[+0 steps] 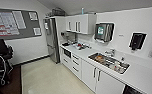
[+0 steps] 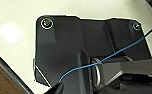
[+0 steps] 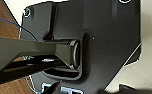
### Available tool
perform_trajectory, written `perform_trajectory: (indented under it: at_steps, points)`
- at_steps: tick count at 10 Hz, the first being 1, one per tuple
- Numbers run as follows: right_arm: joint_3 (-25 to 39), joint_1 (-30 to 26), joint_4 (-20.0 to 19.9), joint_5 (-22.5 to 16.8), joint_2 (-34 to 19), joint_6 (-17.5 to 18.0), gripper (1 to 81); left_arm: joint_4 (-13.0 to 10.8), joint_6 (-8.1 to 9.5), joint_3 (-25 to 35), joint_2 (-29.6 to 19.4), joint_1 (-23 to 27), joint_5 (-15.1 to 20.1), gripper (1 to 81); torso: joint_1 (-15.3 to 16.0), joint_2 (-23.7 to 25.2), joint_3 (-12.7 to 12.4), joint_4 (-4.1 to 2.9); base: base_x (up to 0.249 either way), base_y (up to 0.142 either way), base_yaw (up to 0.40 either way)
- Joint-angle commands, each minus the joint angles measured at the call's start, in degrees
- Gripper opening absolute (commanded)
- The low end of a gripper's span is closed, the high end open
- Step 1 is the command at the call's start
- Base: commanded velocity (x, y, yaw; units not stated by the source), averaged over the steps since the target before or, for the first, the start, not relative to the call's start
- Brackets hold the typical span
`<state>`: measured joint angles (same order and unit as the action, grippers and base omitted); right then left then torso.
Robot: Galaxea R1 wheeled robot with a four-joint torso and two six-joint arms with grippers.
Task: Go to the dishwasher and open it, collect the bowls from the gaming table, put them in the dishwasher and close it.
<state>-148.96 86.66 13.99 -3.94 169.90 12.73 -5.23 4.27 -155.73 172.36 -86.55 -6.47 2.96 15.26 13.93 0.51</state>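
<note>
A small office kitchen seen from above. At the upper left a grey noticeboard hangs on the wall. Left of centre stands a tall steel fridge. A white counter runs down to the lower right, with a steel sink set in it and white cupboards above. At the bottom right edge a dark panel under the counter may be the dishwasher. Whether either gripper is spread or closed cannot be told
</note>
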Motion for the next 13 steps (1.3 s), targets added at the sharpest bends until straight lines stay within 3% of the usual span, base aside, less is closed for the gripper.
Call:
perform_trajectory:
  at_steps: [1,13]
  points:
    - [0.3,-2.5,0.4,-2.5,-0.2,-0.4,81.1,-0.7,-0.40,0.0,-0.3,2.7,2.6,81.1,0.0,0.0,0.0,0.00,0.000,0.000,0.363]
    - [-0.1,-2.9,0.0,-2.5,0.9,-0.4,81.1,-0.9,-0.40,-0.2,-0.1,2.7,2.8,81.1,0.0,0.0,0.0,0.00,0.000,0.000,0.362]
